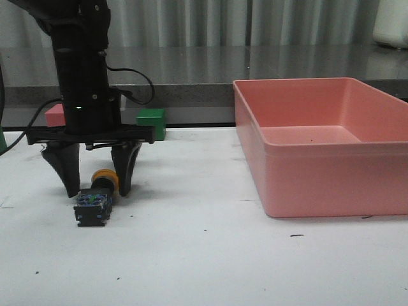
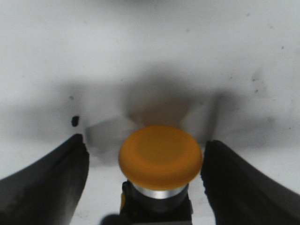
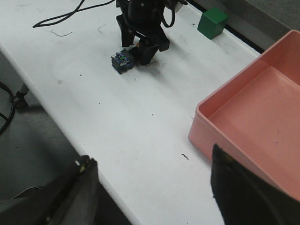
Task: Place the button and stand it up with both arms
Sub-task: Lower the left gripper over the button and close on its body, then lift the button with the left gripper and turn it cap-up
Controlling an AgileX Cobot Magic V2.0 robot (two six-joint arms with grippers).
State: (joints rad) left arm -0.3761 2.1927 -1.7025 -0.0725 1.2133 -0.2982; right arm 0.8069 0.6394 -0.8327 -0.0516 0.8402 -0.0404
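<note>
The button (image 1: 95, 199) lies on its side on the white table, its yellow cap (image 1: 104, 176) pointing away and its black-and-blue base (image 1: 94, 208) toward the front. My left gripper (image 1: 97, 190) is lowered to the table and open, with one finger on each side of the cap. In the left wrist view the cap (image 2: 160, 156) sits between the dark fingers (image 2: 47, 185), with a gap on one side and the other finger close. My right gripper (image 3: 151, 157) hangs open and empty high over the table's near edge, looking down on the button (image 3: 123, 61) and the left gripper (image 3: 136, 52).
A large pink bin (image 1: 322, 143) fills the right side of the table. A green cube (image 1: 152, 122) and a red cube (image 1: 55, 115) stand at the back behind the left arm. A black cable (image 3: 61, 18) hangs from the left arm.
</note>
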